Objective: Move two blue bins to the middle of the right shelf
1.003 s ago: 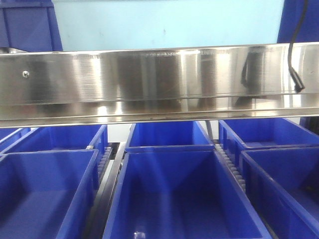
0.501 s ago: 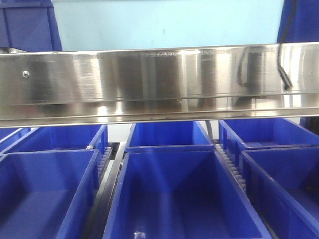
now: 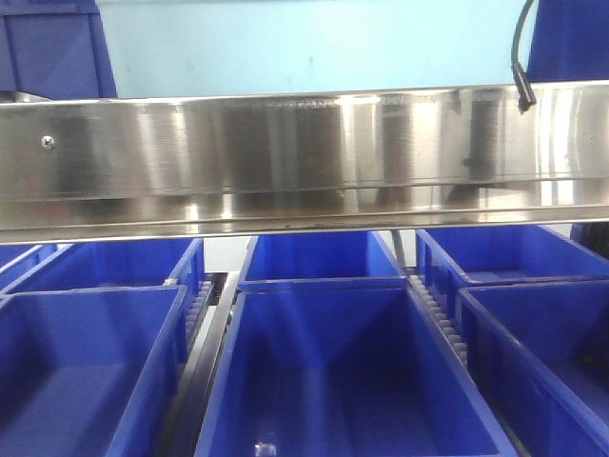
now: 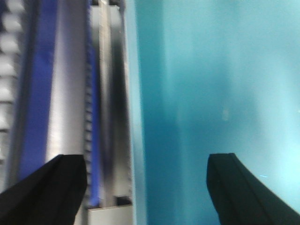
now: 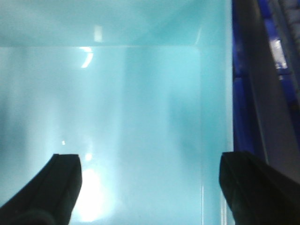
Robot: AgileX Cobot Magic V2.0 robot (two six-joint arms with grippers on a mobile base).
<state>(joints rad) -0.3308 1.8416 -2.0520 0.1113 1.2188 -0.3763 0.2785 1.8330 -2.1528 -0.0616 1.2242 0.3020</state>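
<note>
A pale cyan-blue bin (image 3: 314,48) stands on the shelf above the steel rail (image 3: 285,157) in the front view; only one such bin shows there. In the left wrist view my left gripper (image 4: 146,161) is open. Its left finger (image 4: 51,187) is over the steel shelf edge and its right finger (image 4: 239,187) is over the pale blue bin's inside (image 4: 211,93), with the bin's left wall between them. In the right wrist view my right gripper (image 5: 150,159) is open over a pale blue bin's floor (image 5: 131,117), its right finger (image 5: 255,185) by the bin's right wall.
Several dark royal-blue bins (image 3: 343,371) fill the lower shelf on roller tracks (image 3: 440,319). More dark blue bins (image 3: 52,48) stand beside the pale one above. A black cable (image 3: 521,67) hangs at the top right. Dark blue bins and steel framing (image 5: 262,93) lie right of the bin.
The black cable at the top right of the front view has moved up and to the left. The bins and the shelf have not moved.
</note>
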